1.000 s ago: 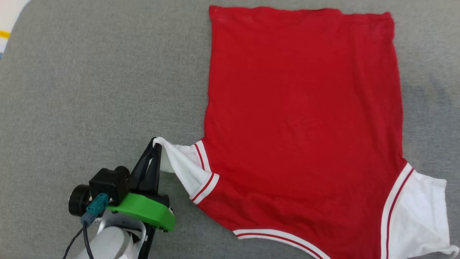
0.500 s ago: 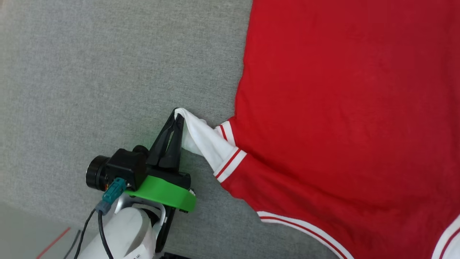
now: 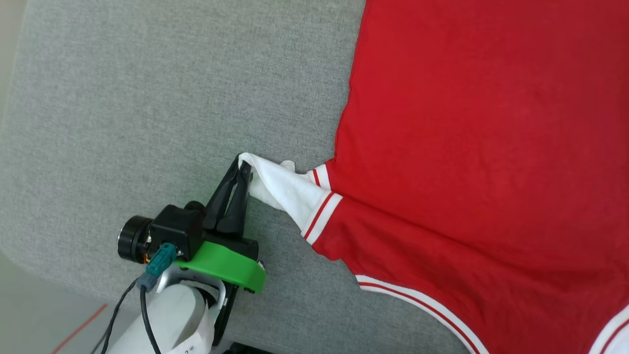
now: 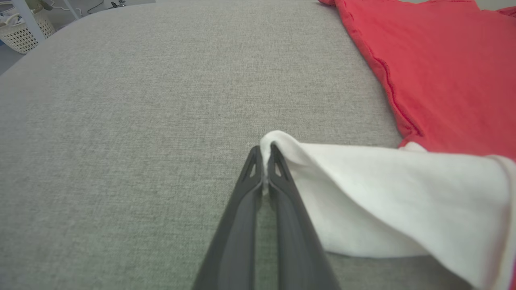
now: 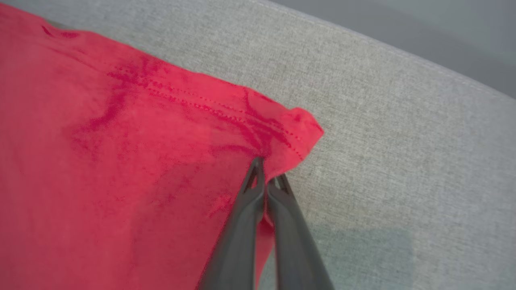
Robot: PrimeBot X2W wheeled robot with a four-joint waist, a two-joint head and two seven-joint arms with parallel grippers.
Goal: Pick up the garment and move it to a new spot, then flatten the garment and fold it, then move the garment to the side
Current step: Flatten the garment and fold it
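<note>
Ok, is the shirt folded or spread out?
Spread out: the shirt lies flat on the grey surface, unfolded; left pincer pinches its white sleeve.

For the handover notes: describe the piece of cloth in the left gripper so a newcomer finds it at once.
On the grey padded surface lies a big red garment. From its left edge a short sleeve sticks out, its tip pinched in the left gripper. It is plain white past a red-and-white striped band, unlike the red body.
</note>
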